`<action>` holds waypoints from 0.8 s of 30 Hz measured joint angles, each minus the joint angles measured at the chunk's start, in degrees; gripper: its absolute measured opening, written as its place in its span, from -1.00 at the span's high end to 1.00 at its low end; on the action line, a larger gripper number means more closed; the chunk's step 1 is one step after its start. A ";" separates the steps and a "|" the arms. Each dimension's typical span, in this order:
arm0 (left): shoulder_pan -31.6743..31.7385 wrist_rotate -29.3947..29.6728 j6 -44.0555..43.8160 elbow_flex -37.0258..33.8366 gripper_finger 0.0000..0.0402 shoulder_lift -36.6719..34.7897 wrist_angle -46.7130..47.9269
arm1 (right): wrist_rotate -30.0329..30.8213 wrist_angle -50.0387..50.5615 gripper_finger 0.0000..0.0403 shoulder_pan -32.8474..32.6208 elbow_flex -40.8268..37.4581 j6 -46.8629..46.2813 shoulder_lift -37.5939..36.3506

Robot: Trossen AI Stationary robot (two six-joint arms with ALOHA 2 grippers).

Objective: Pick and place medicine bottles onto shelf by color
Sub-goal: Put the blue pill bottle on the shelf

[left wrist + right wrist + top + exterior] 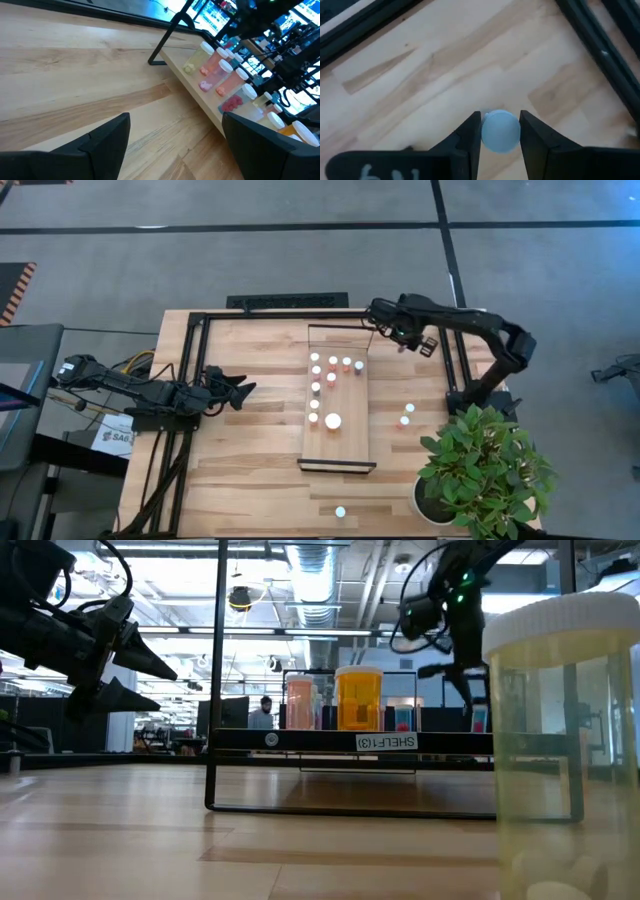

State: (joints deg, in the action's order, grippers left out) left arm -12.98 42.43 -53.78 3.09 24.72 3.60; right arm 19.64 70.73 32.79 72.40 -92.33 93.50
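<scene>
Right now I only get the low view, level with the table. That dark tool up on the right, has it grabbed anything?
Observer: Yes. The right wrist view shows the right tool closed on a white-capped bottle, one finger on each side of the cap.
Operator: And the pointy one on my left?
Observer: That is the left tool. From above it sits open and empty, beside the shelf.
Operator: Are any bottles not on the shelf?
Observer: From above, two loose bottles stand to the right of the shelf, and a third bottle stands near the table's front edge.
</scene>
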 joint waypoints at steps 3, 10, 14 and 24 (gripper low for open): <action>0.01 0.01 0.00 0.00 -0.51 -0.01 0.00 | 0.40 2.51 0.40 -1.27 0.00 -3.18 -3.02; 0.01 -0.01 0.00 0.00 -0.51 -0.01 0.00 | 3.16 7.66 0.40 -4.13 0.00 -8.10 -8.01; -0.01 0.00 0.00 0.00 -0.51 0.01 0.00 | 1.18 8.70 0.40 -7.53 0.00 -7.55 -9.36; 0.01 0.01 0.00 0.00 -0.51 0.00 0.00 | -3.26 9.85 0.40 -21.32 -0.02 -7.61 -11.85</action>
State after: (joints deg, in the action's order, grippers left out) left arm -12.97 42.43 -53.78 3.09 24.72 3.60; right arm 16.38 80.58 11.47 72.38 -99.93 81.65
